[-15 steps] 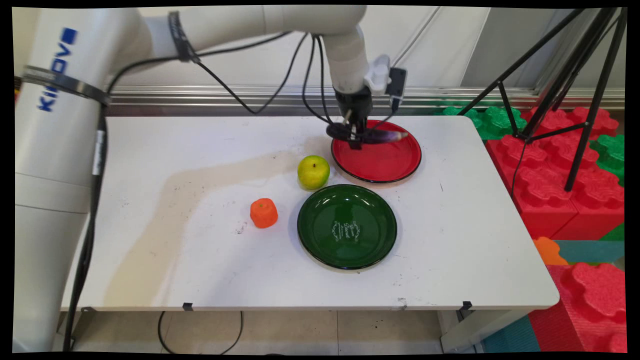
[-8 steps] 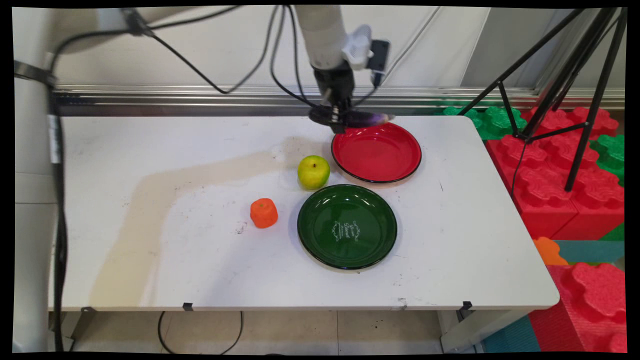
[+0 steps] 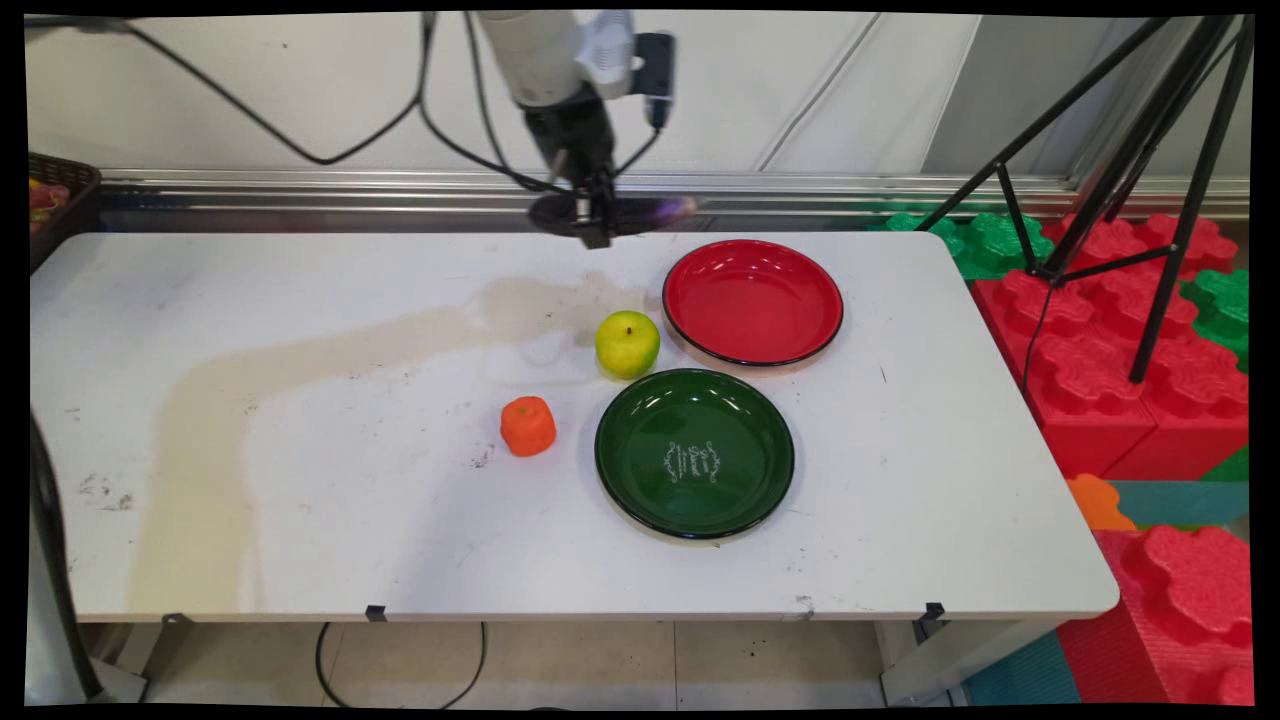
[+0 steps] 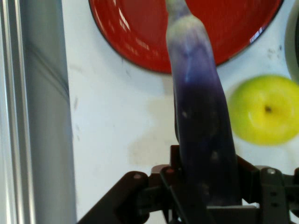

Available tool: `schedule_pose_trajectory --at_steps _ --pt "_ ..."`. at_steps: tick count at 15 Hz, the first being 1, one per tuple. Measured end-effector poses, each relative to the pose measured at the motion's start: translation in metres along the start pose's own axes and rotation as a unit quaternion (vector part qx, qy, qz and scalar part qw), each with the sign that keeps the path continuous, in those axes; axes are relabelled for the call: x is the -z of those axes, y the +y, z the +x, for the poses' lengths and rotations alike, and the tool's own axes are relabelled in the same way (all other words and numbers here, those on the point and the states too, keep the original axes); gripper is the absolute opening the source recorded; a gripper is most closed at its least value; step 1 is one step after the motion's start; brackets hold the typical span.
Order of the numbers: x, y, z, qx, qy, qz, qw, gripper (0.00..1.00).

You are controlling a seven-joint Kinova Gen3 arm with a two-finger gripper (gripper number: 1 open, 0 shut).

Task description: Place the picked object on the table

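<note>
- A white tabletop [image 3: 300, 520] fills most of the main view, seen from its near side.
- Nearest on it sits a dark green plate [image 3: 694, 453] with a small white emblem at its middle, lying flat and bare.
- At about nine o'clock from the green plate, apart from it, stands a small orange fruit [image 3: 527, 425].
- Farther back, a yellow-green apple [image 3: 627, 344] stands between the two plates, just beside the rim of a red plate [image 3: 752, 302] that lies at about three o'clock from it.
- The red plate is bare and sits just behind the green plate.
- Above the tabletop's far edge, at about eleven o'clock from the apple, hangs the black hand [image 3: 593, 222], raised clear of the surface.
- The hand is clamped on a purple eggplant [image 3: 645, 210], which lies level across the fingers, its paler end pointing toward the red plate.
- In the hand view, the eggplant [image 4: 201, 130] rises from between the fingers, with the red plate [image 4: 135, 37] and apple [image 4: 264, 109] below it.
</note>
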Motion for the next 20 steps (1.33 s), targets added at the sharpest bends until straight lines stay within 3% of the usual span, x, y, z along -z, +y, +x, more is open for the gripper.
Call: schedule_pose_trajectory --at_steps 4,9,20 --pt "0.009 0.009 -0.041 0.043 -0.015 -0.006 0.999 0.0" --pt "0.006 0.015 -0.075 0.059 -0.034 -0.013 0.9976 0.0" --pt "-0.055 0.006 -0.099 -0.007 -0.062 -0.06 0.9963 0.0"
